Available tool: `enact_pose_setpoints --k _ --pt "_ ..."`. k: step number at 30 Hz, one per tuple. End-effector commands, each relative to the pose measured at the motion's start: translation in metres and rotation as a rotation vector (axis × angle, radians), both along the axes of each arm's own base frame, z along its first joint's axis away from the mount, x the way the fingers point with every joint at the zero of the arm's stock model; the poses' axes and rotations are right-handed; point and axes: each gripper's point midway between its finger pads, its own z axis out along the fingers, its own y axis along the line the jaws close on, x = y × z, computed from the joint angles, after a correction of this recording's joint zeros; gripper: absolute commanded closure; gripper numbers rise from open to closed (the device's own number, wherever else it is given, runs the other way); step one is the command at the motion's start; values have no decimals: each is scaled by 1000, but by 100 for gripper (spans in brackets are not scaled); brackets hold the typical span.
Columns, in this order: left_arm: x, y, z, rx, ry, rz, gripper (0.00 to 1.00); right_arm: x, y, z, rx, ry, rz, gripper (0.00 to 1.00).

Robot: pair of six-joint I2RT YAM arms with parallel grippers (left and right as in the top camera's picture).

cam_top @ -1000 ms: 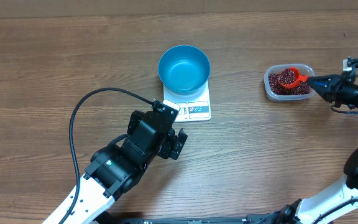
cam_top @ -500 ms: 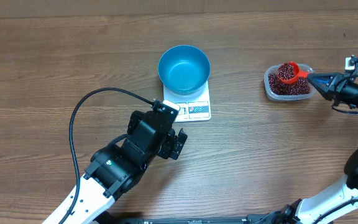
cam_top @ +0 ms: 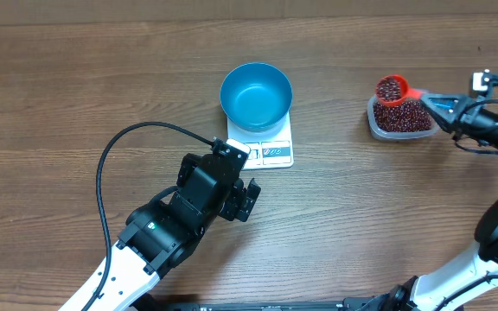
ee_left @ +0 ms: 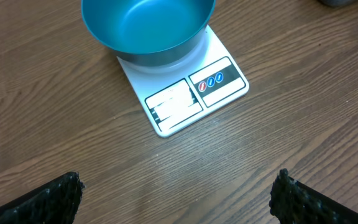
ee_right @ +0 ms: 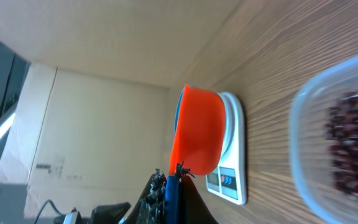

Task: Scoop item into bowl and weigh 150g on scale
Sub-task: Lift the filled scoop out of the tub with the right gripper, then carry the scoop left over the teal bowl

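Observation:
The blue bowl (cam_top: 256,95) stands empty on the white scale (cam_top: 272,152) at mid-table. Dark red beans (cam_top: 403,117) fill a clear tub (cam_top: 373,123) at the right. My right gripper (cam_top: 439,105) is shut on the blue handle of an orange scoop (cam_top: 392,88), which holds a load of beans over the tub's far left corner. In the right wrist view the scoop (ee_right: 197,134) hides most of the bowl, with the scale (ee_right: 232,171) behind it. My left gripper (cam_top: 247,200) hovers open near the scale's front; its view shows the bowl (ee_left: 148,28) and scale (ee_left: 194,96) ahead.
A black cable (cam_top: 115,151) loops from the left arm across the wooden table (cam_top: 76,78). The tub (ee_right: 319,124) looms blurred at the right of the right wrist view. A cardboard wall (ee_right: 104,112) stands beyond the table's far side.
The scoop has risen out of the tub's beans with a load and shifted left and toward the far edge. The left arm has not moved.

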Motion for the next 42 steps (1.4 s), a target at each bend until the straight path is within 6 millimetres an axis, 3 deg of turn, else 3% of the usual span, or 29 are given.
enact_pose_setpoints --k 1,9,18,30,38,42 --pt "-1 0 -5 11 10 -13 0 1 27 5 45 -14 68 96" --pt "-1 0 -5 11 10 -12 0 3 95 6 29 -50 241 96" --pt "-1 -1 -5 11 10 -13 1 13 156 11 30 -67 376 96" --pt "-1 0 -5 11 10 -12 1 34 203 15 -45 -103 411 96" --pt "-1 0 -5 11 10 -12 1 48 221 1 -180 -150 369 96" --pt "-1 0 -5 11 10 -12 1 48 231 4 -213 -238 394 96"
